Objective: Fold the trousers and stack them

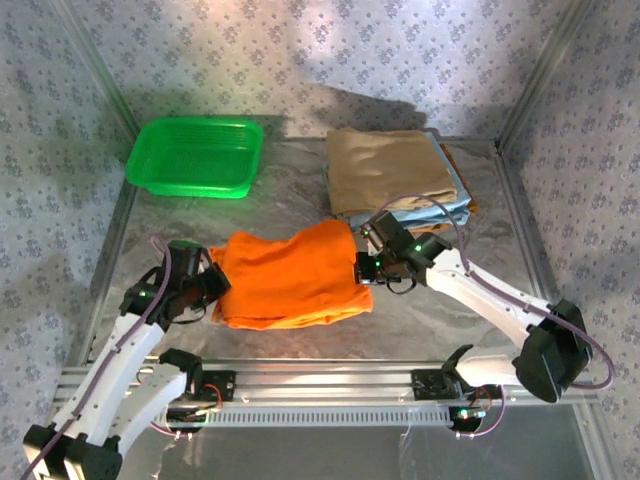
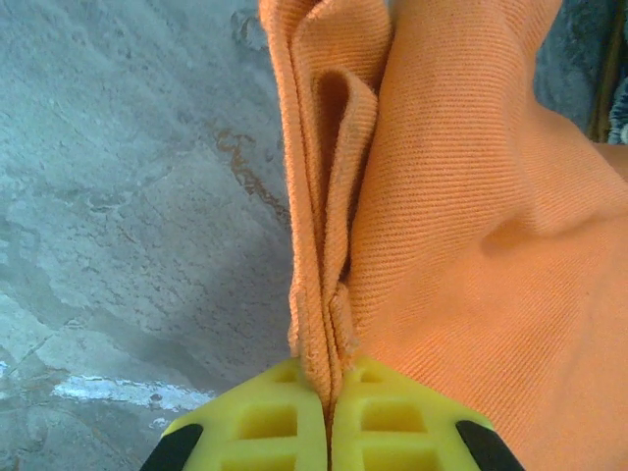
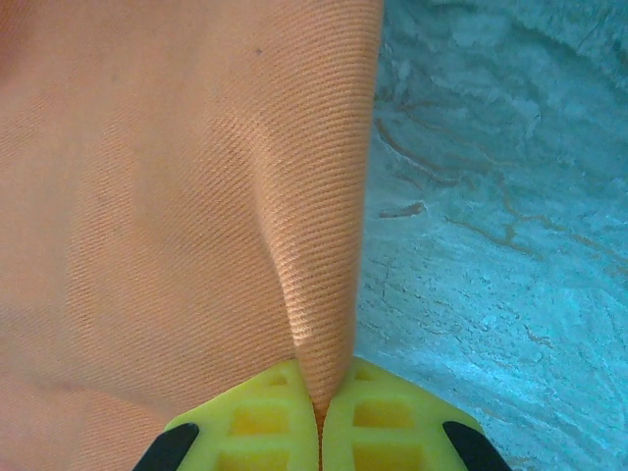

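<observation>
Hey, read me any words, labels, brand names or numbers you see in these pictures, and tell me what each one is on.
None: no text can be read anywhere.
The orange trousers, the green basket and the tan folded garment carry no visible print or tag.
The wallpaper shows an ornamental pattern, not lettering.

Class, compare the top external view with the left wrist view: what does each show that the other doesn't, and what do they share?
Top external gives the layout: the green basket, the tan folded garment on its pile, and the right gripper shut on the orange trousers' right end. Left wrist gives close detail: layered fabric edges pinched between shut yellow fingers, and the cloth's weave. Both share the trousers, the left gripper clamped on them, and the grey table.
</observation>
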Controlling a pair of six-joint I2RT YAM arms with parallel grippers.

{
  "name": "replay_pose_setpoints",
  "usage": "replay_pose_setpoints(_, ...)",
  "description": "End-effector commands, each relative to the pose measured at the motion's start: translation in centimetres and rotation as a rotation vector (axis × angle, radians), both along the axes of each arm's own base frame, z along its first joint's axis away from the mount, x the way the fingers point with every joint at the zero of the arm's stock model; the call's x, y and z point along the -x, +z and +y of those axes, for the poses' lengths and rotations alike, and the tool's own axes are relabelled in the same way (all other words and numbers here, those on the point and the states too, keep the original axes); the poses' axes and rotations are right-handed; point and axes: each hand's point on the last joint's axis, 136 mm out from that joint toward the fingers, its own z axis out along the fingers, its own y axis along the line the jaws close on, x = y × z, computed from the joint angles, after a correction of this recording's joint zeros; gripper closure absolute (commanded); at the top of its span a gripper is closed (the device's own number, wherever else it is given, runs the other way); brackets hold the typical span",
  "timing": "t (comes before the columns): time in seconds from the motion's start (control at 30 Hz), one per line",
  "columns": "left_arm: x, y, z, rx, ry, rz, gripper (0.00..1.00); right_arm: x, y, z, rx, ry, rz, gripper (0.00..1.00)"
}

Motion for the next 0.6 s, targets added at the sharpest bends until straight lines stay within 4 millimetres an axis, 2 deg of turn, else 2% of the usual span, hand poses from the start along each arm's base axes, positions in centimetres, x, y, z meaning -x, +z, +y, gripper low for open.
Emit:
replay_pose_setpoints(0.0, -0.1, 3.1, 0.5, -0.021, 0.007, -0.071, 1.00, -1.0, 3.5, -0.8, 0.003, -0.053, -0.090, 1.00)
replay_pose_setpoints(0.17, -1.7, 8.2, -0.5, -0.019, -0.029, -0.172, 1.00, -2.1, 6.9, -1.2, -0.006, -0.087, -0.155, 1.00)
replay_pose_setpoints(0.2, -2.2, 9.6, -1.0, -0.010, -0.041, -0.208, 1.00, -2.7, 8.6, -1.2, -0.007, -0.068, -0.198, 1.00)
replay_pose_setpoints(0.27, -3.5, 12.1, -2.2, -0.005, -0.072, -0.259, 1.00, -3.8, 10.0, -2.0, 0.004, -0.087, -0.227, 1.00)
replay_pose_setpoints(0.37, -6.0, 15.4, -5.4, -0.017, -0.144, -0.332, 1.00, -6.6, 12.3, -4.2, 0.006, -0.153, -0.280, 1.00)
replay_pose_setpoints(0.43, -8.0, 17.4, -8.3, -0.030, -0.198, -0.391, 1.00, -9.4, 13.6, -6.4, -0.002, -0.219, -0.308, 1.00)
replay_pose_setpoints(0.57, -12.9, 19.6, -13.2, -0.032, -0.266, -0.476, 1.00, -14.4, 14.9, -11.1, -0.001, -0.354, -0.340, 1.00)
